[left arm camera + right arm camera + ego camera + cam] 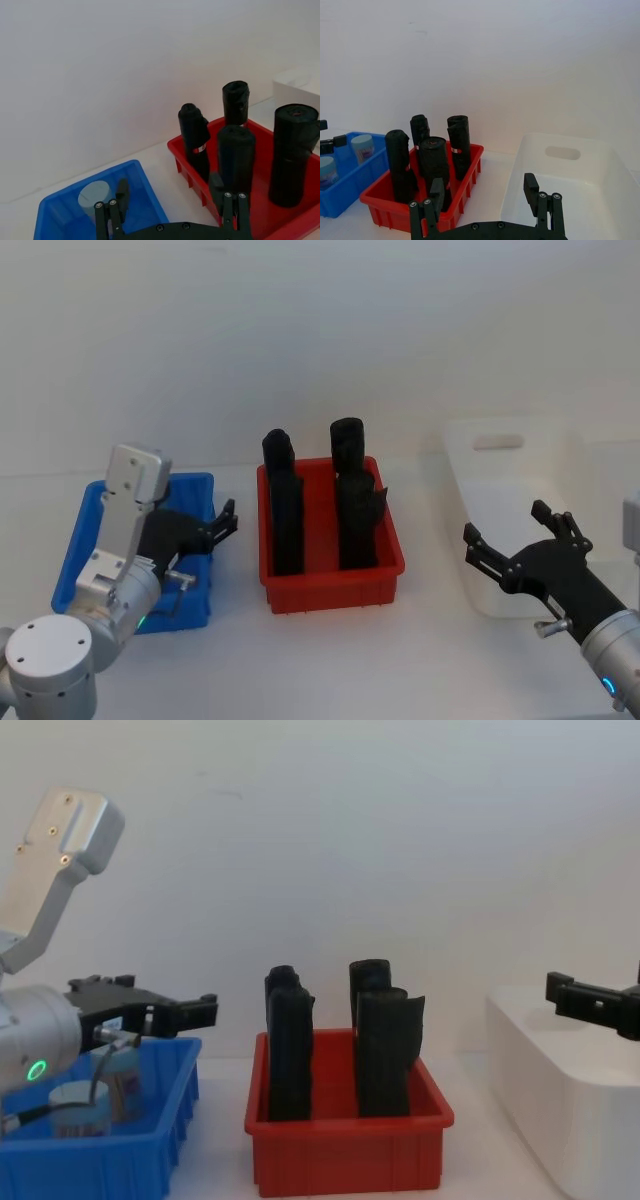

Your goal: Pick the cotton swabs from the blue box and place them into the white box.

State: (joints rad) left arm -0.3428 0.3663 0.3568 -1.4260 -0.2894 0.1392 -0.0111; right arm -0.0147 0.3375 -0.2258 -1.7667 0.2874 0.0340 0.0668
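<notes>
Task looks unstarted: two clear, pale-lidded cotton swab jars (362,148) sit in the shallow blue plastic box (196,488), left gripper (228,520) spread empty above; large white plastic box (600,150) seems bare, right gripper (503,523) open near it.

Seemingly no legible text, cotton swabs (362,148) included.
</notes>
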